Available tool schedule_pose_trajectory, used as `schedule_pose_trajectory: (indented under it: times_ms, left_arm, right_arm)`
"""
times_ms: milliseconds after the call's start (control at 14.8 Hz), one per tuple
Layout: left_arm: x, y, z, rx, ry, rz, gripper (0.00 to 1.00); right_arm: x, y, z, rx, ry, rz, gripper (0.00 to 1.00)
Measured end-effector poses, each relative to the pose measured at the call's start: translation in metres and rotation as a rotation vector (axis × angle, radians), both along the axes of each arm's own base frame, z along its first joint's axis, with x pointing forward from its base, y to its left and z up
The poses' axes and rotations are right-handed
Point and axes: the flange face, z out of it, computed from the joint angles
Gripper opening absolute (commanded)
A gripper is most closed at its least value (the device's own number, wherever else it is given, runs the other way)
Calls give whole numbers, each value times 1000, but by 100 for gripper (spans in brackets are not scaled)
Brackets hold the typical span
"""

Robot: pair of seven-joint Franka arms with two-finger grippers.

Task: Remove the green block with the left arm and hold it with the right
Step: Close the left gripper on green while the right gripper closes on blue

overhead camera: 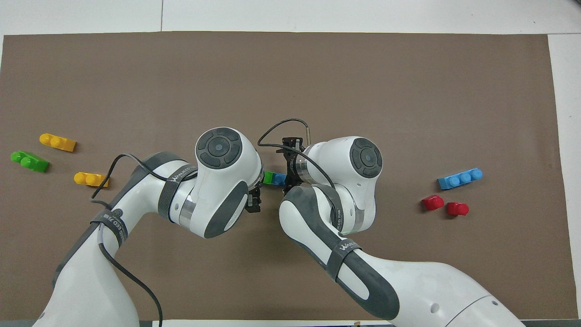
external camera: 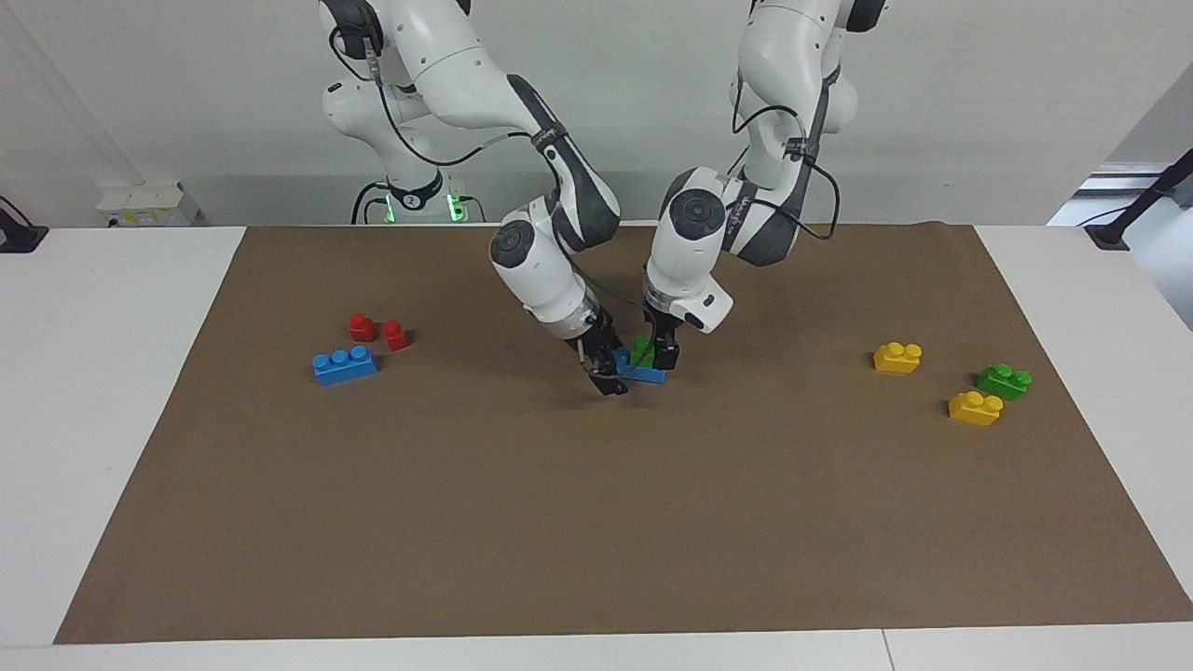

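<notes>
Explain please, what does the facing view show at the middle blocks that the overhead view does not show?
Only the facing view shows the left gripper down around the green block and the right gripper at the end of the blue brick under it. Only the overhead view shows how the arms' wrists cover most of that pair from above. Both show green block on blue brick at mid-mat, and the spare bricks at both ends of the brown mat.

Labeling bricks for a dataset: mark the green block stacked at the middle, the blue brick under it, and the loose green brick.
green block (external camera: 640,350), facing view, side face.
blue brick (external camera: 647,376), facing view, front face.
loose green brick (external camera: 1004,382), facing view, body below studs.
</notes>
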Motion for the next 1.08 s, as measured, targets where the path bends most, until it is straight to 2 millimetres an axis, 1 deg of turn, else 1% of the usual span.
schedule_pose_trajectory:
  times_ms: [473,541,609,676,879,947,1082]
  left_arm:
    - [0,0,0,0,0,1,100]
    - [0,0,0,0,0,1,100]
    - [0,0,0,0,0,1,100]
    - [0,1,0,0,0,1,100]
    - [0,1,0,0,-1,1,100]
    - [1,1,0,-1,-2,1,100]
    - [1,0,0,-3,-5,2,100]
  right_arm:
    - [3,-6,-4,-5,4,-10,100]
    - [3,-6,-4,-6,4,-11,97]
    - [3,-6,-4,-5,4,-11,89]
    - [3,-6,-4,-5,5,-12,79]
    - [3,-6,-4,-4,7,-13,40]
    - [3,-6,-5,-4,7,-13,30]
    - [2,-7,-5,5,16,-25,13]
